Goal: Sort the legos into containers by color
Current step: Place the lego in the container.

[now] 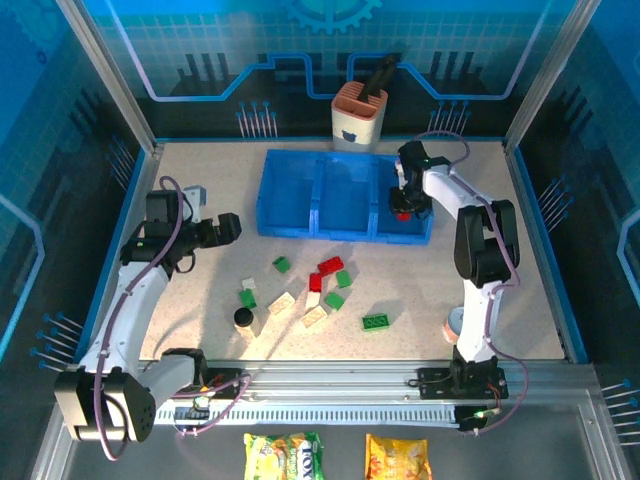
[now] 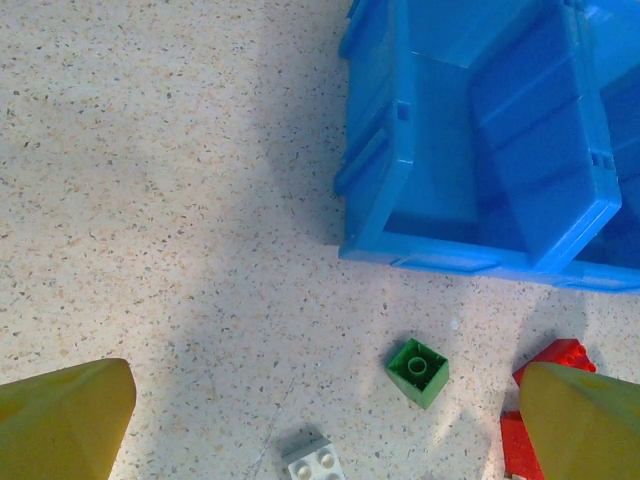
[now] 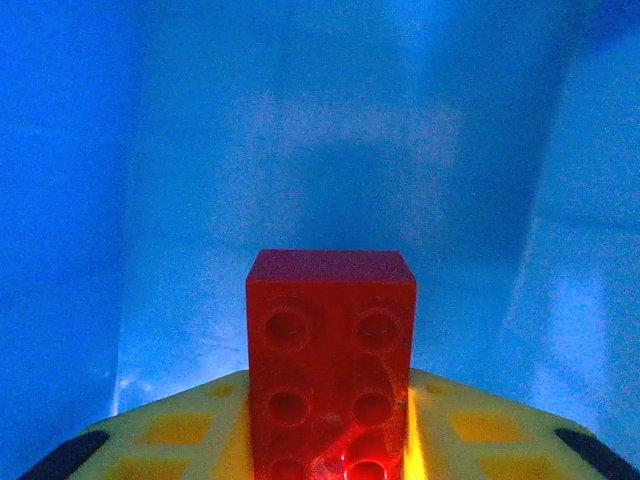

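Right arm: it rises from its base at the near right edge, folds at the elbow and reaches far and left, with the wrist tipped down over the tray [image 1: 300,228].
Right gripper [image 1: 403,205]: it is clamped on a red brick [image 3: 330,360], which is pinched upright between the yellow fingers [image 3: 180,430].
Red brick position: it is in the tray's right compartment, with blue walls close on both sides in the wrist view. Whether it touches the floor cannot be told.
Left arm: it runs from the near left corner up the left side of the table [image 1: 500,290], and its forearm is bent right towards the tray's left end.
Left gripper [image 2: 325,400]: the fingers are spread wide and hold nothing, and it hovers over bare tabletop just left of the tray.
Below the left gripper: a green brick [image 2: 418,371] and a white brick [image 2: 313,462] lie between the fingertips, near the tray's near wall.
Loose legos [image 1: 330,266]: red, green and cream pieces are scattered mid-table, near of the tray and apart from it.
Black cylinder [image 1: 243,318]: it stands at the near left edge of the scatter.
Cup holder [image 1: 359,112]: it stands beyond the tray's far wall.
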`<state>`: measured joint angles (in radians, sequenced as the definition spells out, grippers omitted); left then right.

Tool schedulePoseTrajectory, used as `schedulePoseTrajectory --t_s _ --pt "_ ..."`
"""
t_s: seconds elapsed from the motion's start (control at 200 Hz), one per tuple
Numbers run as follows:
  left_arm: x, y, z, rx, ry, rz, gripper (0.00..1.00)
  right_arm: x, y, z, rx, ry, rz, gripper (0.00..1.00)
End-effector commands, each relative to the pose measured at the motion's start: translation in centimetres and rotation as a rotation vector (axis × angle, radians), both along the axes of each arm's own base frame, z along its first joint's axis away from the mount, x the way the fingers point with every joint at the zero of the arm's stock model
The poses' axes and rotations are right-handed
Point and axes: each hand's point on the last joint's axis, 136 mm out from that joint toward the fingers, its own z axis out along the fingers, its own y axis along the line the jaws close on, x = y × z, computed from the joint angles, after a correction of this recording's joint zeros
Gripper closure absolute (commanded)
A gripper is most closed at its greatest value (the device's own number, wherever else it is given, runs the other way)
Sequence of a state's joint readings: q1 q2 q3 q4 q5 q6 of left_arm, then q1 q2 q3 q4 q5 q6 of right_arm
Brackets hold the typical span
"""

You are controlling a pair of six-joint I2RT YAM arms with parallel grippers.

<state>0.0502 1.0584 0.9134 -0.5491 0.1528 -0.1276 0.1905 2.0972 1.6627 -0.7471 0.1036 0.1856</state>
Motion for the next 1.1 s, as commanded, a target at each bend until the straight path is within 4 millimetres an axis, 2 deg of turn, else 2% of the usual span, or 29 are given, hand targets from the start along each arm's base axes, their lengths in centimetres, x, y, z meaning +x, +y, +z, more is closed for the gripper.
schedulePoseTrajectory --t_s 0.0,0.26,0.57,0.715,0.88,1.096 --pt "-0.4 0.4 -0.8 0.026 0.022 0.003 0.01 0.9 1.0 -0.3 0.025 0.007 0.028 0.6" --pt "-0.5 0.7 -0.8 0.037 0.023 0.009 0.01 2.1 1.1 -1.9 0.008 0.03 0.011 0.59" --pt "-0.5 0.7 -0.8 0.044 0.024 0.01 0.01 2.0 1.7 -2.9 0.005 0.055 0.016 0.55" --pt "-0.6 0.7 -0.8 0.044 0.025 0.01 0.01 2.0 1.8 -2.0 -0.004 0.047 0.008 0.54" --pt "-0.6 0.8 -0.9 0.046 0.028 0.012 0.01 1.9 1.9 0.1 -0.017 0.022 -0.012 0.52" --pt "-0.7 0.8 -1.0 0.047 0.029 0.012 0.01 0.7 2.3 2.6 -0.019 0.01 -0.028 0.51"
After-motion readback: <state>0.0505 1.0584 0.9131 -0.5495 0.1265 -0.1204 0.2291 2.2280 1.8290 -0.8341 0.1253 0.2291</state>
